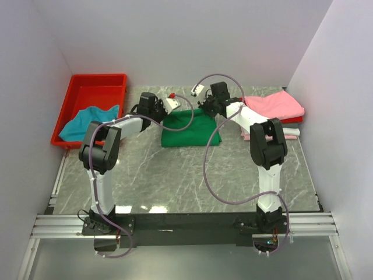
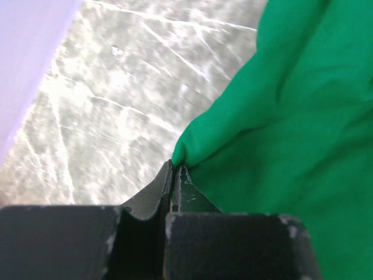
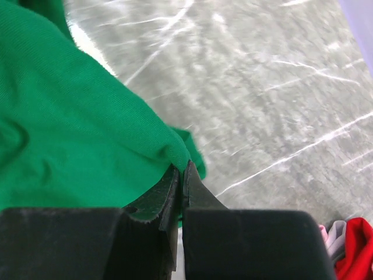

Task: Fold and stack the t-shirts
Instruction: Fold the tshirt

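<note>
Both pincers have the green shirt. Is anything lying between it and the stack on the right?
Nothing loose: bare table lies between the green shirt and the stack. Only the right arm itself crosses that gap.

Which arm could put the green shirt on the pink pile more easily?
Probably the right. The right gripper pinches the green shirt next to the pink pile; the left gripper holds the shirt's other corner, farther away.

White arms (image 1: 102,189) with black joints (image 1: 100,146), black grippers (image 2: 173,172) (image 3: 182,172) and looping mauve cables (image 1: 204,166).
</note>
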Available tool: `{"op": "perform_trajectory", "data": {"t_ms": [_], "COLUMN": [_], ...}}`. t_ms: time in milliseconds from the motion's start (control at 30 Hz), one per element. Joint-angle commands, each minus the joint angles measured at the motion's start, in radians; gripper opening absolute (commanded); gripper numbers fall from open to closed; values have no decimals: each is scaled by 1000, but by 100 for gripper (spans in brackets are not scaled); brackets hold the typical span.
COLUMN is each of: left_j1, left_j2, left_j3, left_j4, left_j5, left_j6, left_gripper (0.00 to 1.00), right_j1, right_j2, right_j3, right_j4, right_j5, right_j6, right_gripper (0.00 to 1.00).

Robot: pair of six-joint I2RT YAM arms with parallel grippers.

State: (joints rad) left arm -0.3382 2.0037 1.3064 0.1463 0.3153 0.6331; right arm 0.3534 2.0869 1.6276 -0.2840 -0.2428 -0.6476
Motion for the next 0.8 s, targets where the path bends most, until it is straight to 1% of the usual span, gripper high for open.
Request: {"op": "perform_trajectory", "data": {"t_ms": [0, 100, 433, 467, 500, 533, 567, 600, 633, 667, 700, 733, 767], "left_j1": [-4, -2, 7, 7, 5, 5, 7, 7, 7, 16, 25, 47, 59], "left_j2": [36, 55, 125, 136, 139, 141, 135, 124, 112, 80, 58, 34, -17], "left_j3": [95, 109, 191, 197, 211, 218, 223, 229, 238, 254, 299, 322, 341], "left_j4": [56, 38, -30, -33, -39, -40, -28, -7, 30, 24, 9, -26, -48], "left_j5": [-42, -58, -100, -110, -123, -145, -216, -270, -310, -353, -375, -386, -390], "left_j6": [-4, 19, 1, -13, -24, -36, -86, -133, -182, -267, -321, -439, -499], "left_gripper": [0, 0, 0, 0, 1, 6, 17, 34, 60, 72, 94, 99, 99], "right_j1": [-5, -5, -7, -7, -5, -5, -5, -5, -11, -19, -28, -56, -73], "right_j2": [36, 67, 81, 84, 88, 97, 98, 96, 76, 59, 38, -3, -25], "right_j3": [80, 120, 117, 121, 138, 149, 155, 159, 156, 147, 128, 121, 114], "right_j4": [106, 100, 125, 120, 115, 111, 118, 126, 134, 159, 163, 151, 113], "right_j5": [60, 62, 86, 98, 108, 123, 146, 208, 232, 241, 259, 246, 187], "right_j6": [68, 74, 91, 100, 106, 117, 149, 169, 189, 241, 271, 298, 336], "right_gripper": [0, 0, 0, 2, 9, 17, 41, 48, 53, 65, 70, 71, 71]}}
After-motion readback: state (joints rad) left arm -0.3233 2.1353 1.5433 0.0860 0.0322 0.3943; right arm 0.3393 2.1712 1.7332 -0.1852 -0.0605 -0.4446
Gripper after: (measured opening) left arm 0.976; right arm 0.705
